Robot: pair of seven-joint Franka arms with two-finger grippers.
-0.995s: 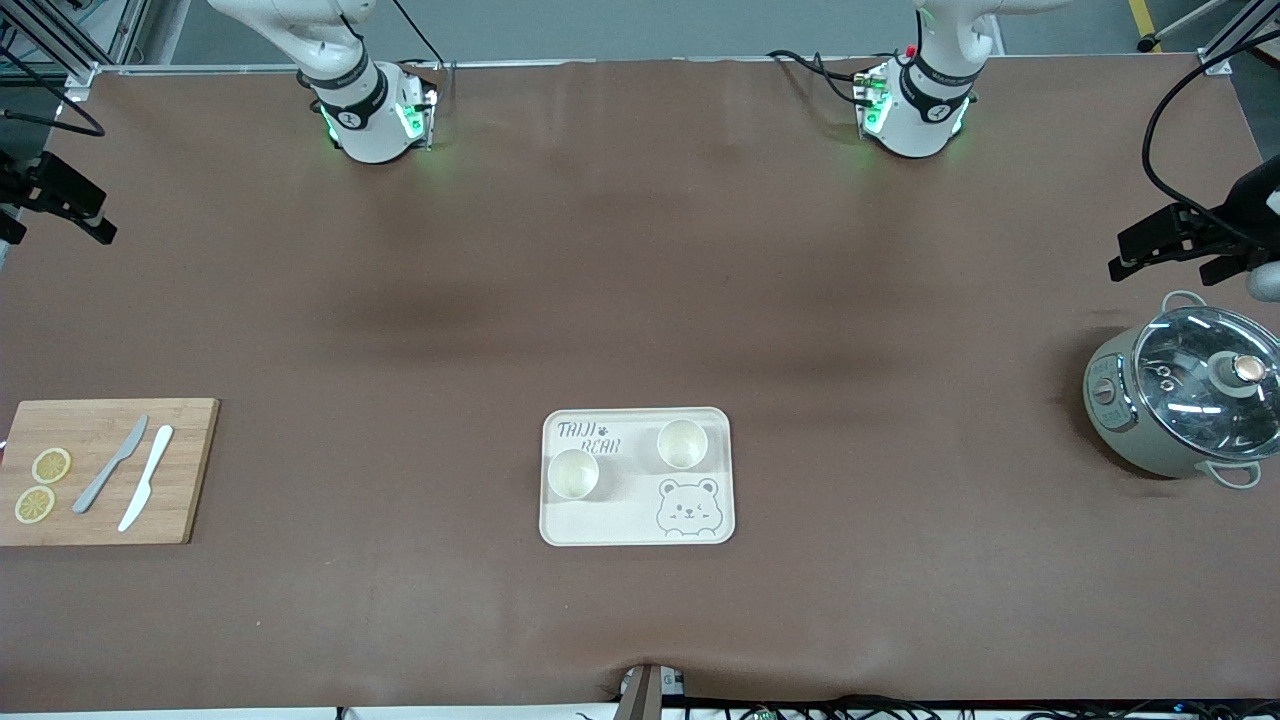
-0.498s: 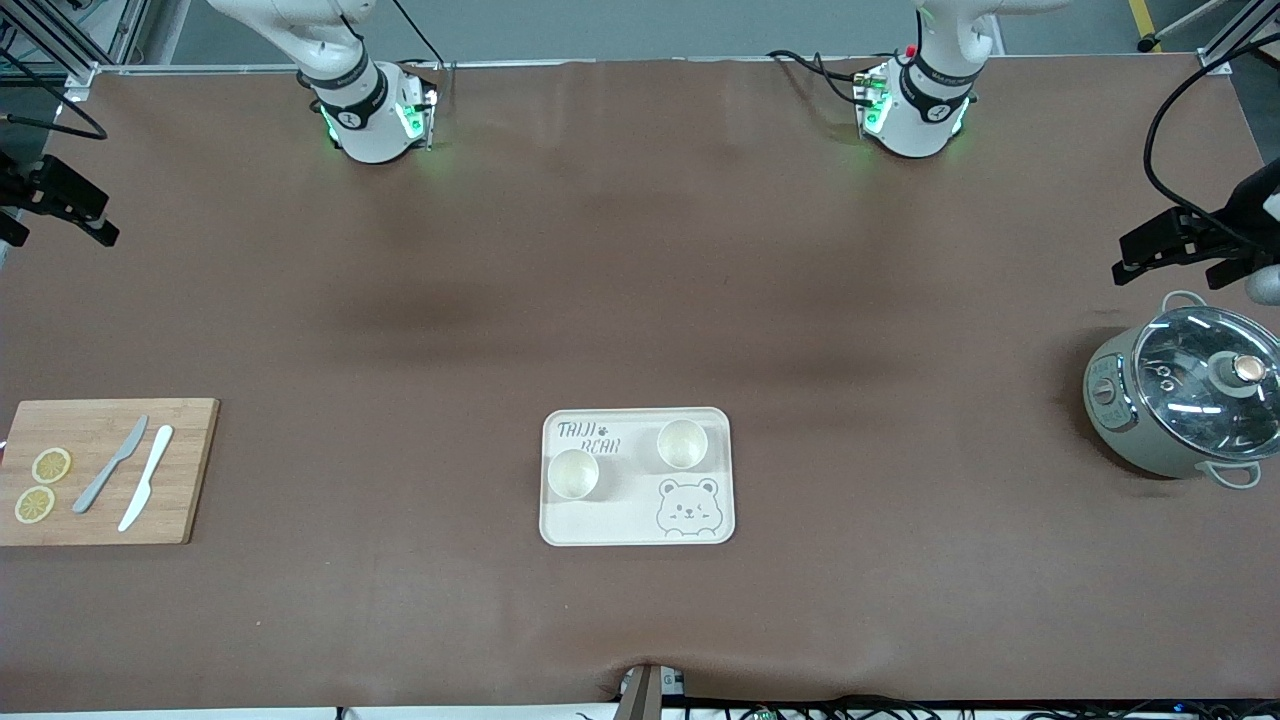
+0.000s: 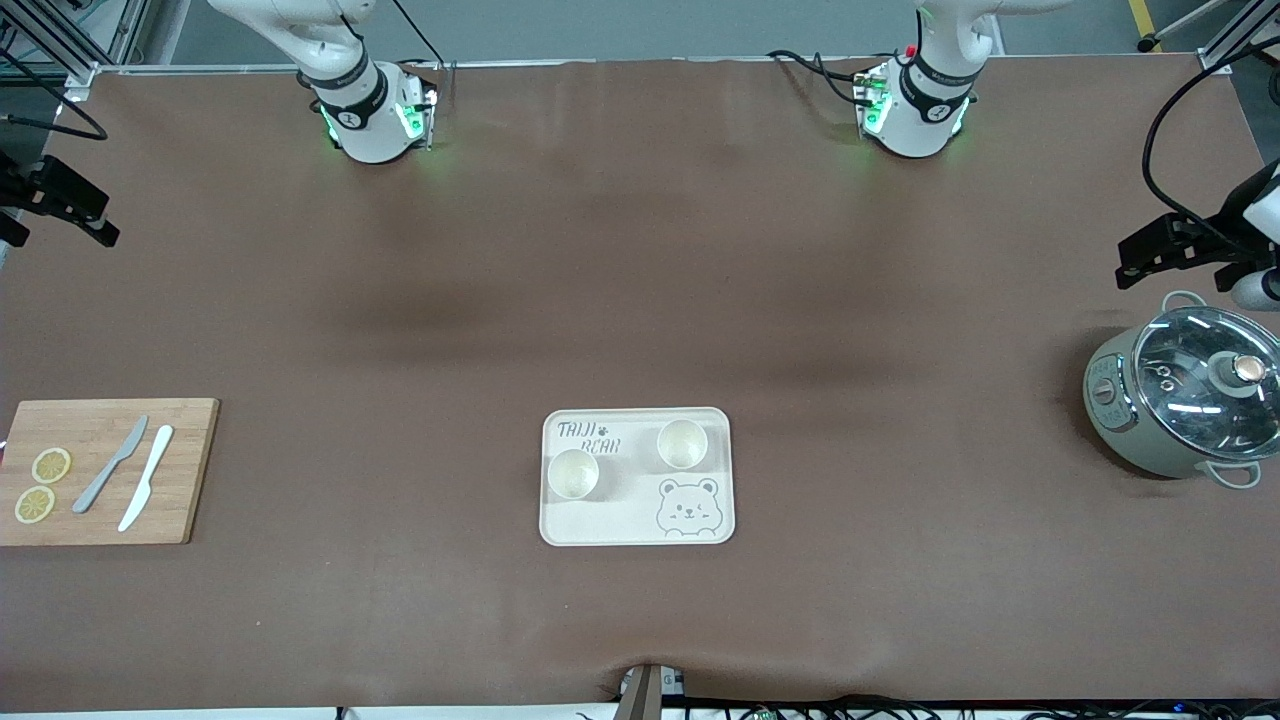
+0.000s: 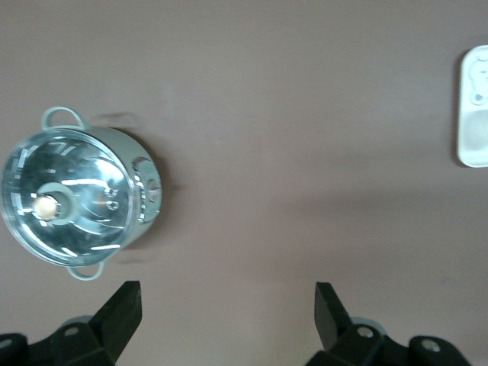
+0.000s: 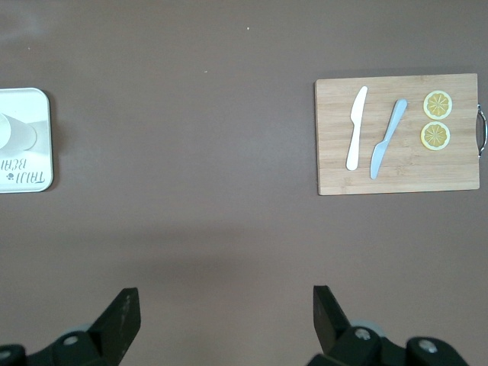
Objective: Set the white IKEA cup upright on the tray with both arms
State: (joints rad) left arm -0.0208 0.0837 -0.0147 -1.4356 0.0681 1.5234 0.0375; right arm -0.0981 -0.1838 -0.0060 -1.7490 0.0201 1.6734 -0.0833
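Both white cups (image 3: 573, 473) (image 3: 682, 443) stand upside down, mouths down, on the tray (image 3: 637, 528), so you still need to grasp and turn them. Your left end effector (image 3: 1175, 248) hangs spread wide above the surface near the pot (image 3: 1185, 392); your right end effector (image 3: 62, 202) hangs likewise spread, toward the cutting board's (image 3: 100, 430) end.

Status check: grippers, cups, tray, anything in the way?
Left gripper open, up over bare table beside the pot. Right gripper open, up at its own table end. Two cups upside down on tray. Nothing in the way.
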